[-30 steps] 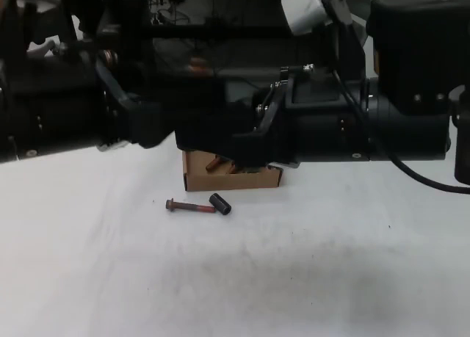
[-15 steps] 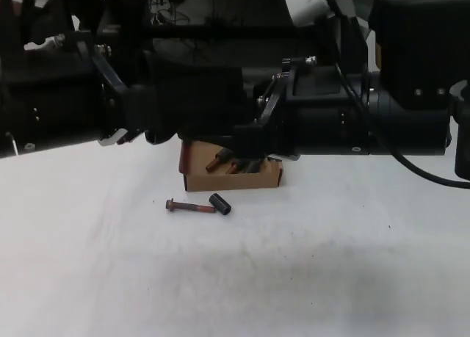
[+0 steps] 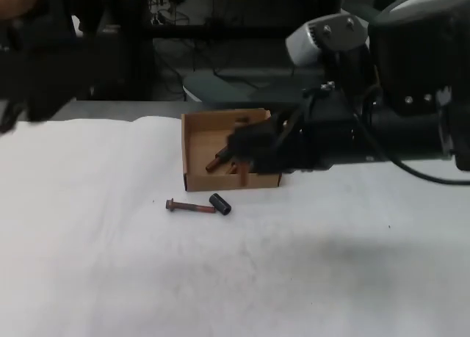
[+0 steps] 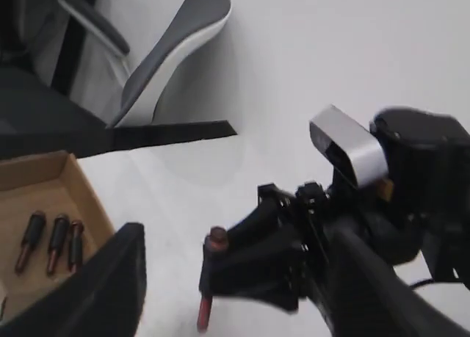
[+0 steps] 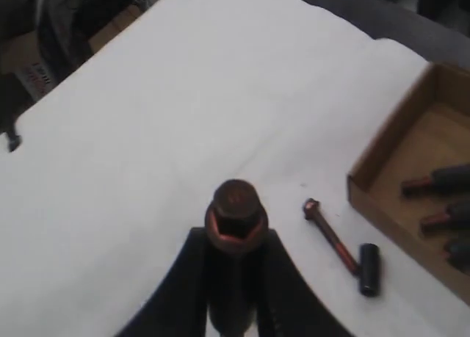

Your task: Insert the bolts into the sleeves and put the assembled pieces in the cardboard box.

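My right gripper point(image 5: 233, 243) is shut on a copper-coloured bolt point(image 5: 234, 206) with a dark sleeve on its shank, the head pointing at the wrist camera. In the high view that gripper point(image 3: 246, 157) hangs over the cardboard box point(image 3: 197, 125), near its front wall. Inside the box point(image 4: 53, 169) lie three assembled pieces point(image 4: 51, 240). A loose bolt point(image 3: 189, 205) and a loose black sleeve point(image 3: 220, 203) lie on the white bench just in front of the box. One finger point(image 4: 103, 282) of my left gripper stands far off to one side, with nothing held.
The white bench cloth point(image 3: 235, 278) stretches wide in front of the box. A grey and white chair point(image 4: 172, 47) stands behind the bench. Dark frames and cables fill the room at the back.
The left arm has pulled away to the left, uncovering the box. The right arm has dropped lower over the box with the bolt still in its gripper. The loose bolt and sleeve lie unmoved.
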